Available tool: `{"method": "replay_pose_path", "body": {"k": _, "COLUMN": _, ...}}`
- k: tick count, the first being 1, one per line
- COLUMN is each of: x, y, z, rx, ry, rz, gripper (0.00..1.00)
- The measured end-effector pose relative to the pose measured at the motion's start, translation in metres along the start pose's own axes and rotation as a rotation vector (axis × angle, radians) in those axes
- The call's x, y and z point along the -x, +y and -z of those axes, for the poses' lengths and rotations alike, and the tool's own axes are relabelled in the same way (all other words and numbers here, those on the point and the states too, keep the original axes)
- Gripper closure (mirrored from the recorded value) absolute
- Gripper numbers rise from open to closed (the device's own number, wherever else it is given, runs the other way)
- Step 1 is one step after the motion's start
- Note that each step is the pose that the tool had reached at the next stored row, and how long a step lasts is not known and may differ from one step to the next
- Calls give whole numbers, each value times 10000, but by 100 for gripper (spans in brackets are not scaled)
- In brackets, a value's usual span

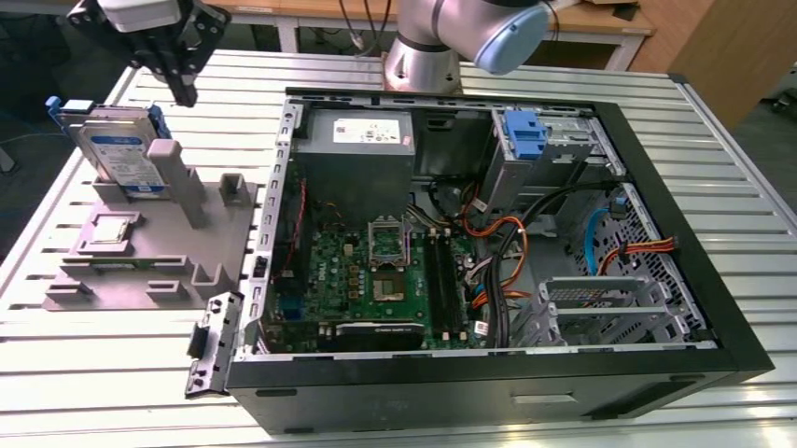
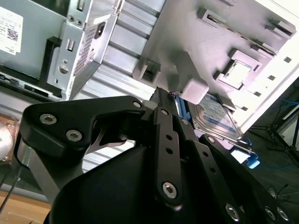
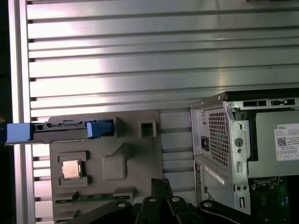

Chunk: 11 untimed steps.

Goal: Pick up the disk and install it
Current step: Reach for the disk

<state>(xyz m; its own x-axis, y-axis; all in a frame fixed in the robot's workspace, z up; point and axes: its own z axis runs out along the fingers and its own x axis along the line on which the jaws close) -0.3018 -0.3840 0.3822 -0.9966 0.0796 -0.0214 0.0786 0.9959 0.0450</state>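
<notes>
Above the grey fixture (image 1: 137, 247) at the exterior view's left, my end effector (image 1: 187, 91) hangs with its fingers pressed together on nothing. Its tips point down and it is clear of the disk (image 1: 121, 149). The disk stands on edge in a slot of the fixture, close beside an upright post (image 1: 185, 182), with its label facing out. I judge it is parked this way so that its top edge and blue rails stand free for a grab from above. In the first wrist view I see it edge-on as a thin bar, with a blue rail end jutting past the fixture's side.

The fixture sits on the slatted desk (image 1: 112, 411) just beside the open case (image 1: 734, 359); I cannot tell whether they touch. Above the disk the room is open. The post crowds the labelled face and the other face is clear. Inside the case, the drive bay (image 1: 566, 131) at a corner carries a blue bracket (image 1: 527, 135). Cables (image 1: 498, 238) loop close below it, so I judge that side tight.
</notes>
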Motion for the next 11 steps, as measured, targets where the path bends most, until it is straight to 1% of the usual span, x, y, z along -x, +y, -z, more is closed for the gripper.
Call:
{"method": "replay_pose_path", "body": {"k": 8, "x": -213, "y": -5, "z": -6, "rx": 10, "ry": 13, "rz": -1, "gripper": 90}}
{"method": "replay_pose_path", "body": {"k": 11, "x": -283, "y": -3, "z": -6, "rx": 12, "ry": 14, "rz": -1, "gripper": 90}}
